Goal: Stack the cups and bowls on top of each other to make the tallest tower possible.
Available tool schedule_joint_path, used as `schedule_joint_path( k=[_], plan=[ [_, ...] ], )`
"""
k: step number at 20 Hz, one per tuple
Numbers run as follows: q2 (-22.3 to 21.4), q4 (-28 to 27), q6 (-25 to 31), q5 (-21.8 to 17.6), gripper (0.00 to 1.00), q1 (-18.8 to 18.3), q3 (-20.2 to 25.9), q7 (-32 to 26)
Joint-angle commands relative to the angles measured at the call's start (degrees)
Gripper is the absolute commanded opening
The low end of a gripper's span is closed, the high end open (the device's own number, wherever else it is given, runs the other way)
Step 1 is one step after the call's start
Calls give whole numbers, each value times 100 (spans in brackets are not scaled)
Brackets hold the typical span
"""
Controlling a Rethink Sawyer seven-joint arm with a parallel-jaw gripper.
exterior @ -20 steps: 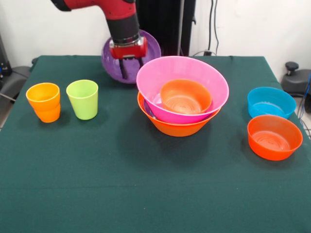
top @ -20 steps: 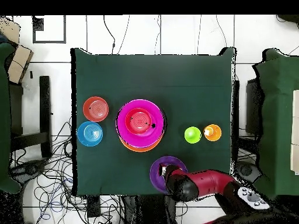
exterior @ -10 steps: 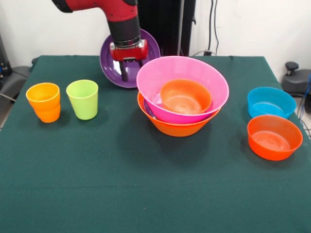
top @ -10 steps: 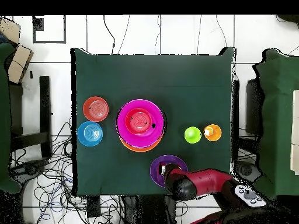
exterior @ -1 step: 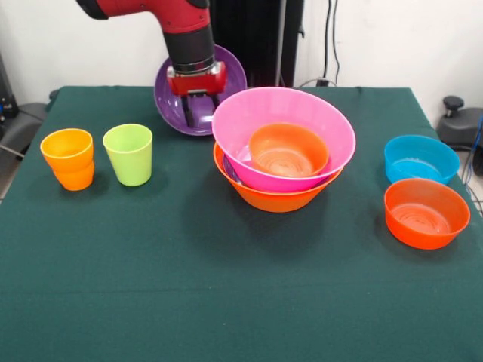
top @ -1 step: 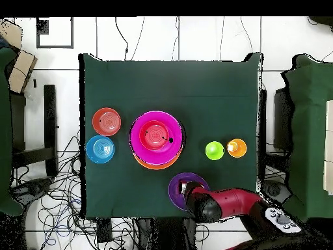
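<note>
My gripper (exterior @ -1 step: 199, 113) is open at the rim of a purple bowl (exterior @ -1 step: 226, 75), which rests tilted just inside the table's far edge with its inside facing the front view. From overhead the purple bowl (top @ -1 step: 177, 189) lies by the gripper (top @ -1 step: 190, 191) near the table's bottom edge. The tower stands mid-table right of the gripper in the front view: a yellow-orange bowl (exterior @ -1 step: 275, 197) holds a pink bowl (exterior @ -1 step: 281, 104), with a small red-orange bowl (exterior @ -1 step: 288, 151) inside it. A purple rim (exterior @ -1 step: 229, 169) shows between them. An orange cup (exterior @ -1 step: 68, 158) and a lime-green cup (exterior @ -1 step: 128, 154) stand upright at the left.
A blue bowl (exterior @ -1 step: 420, 158) and a red-orange bowl (exterior @ -1 step: 426, 213) sit side by side at the right of the green table (exterior @ -1 step: 226, 286). Overhead, cables and chairs surround the table.
The purple bowl at the gripper has tipped more upright and shifted slightly left in the front view. Everything else is still.
</note>
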Motion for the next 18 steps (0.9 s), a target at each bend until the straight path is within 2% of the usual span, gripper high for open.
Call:
schedule_joint_path(
  k=[1, 3, 9, 18],
  plan=[
    [-323, -833, 1255, 409, 100, -365, 1089, -873],
    [-476, -817, 1682, 561, 100, -547, 1422, -1235],
    [-710, -897, 2420, 727, 100, -695, 1836, -1544],
    [-681, -900, 2486, 481, 100, -758, 1998, -1247]
  ],
)
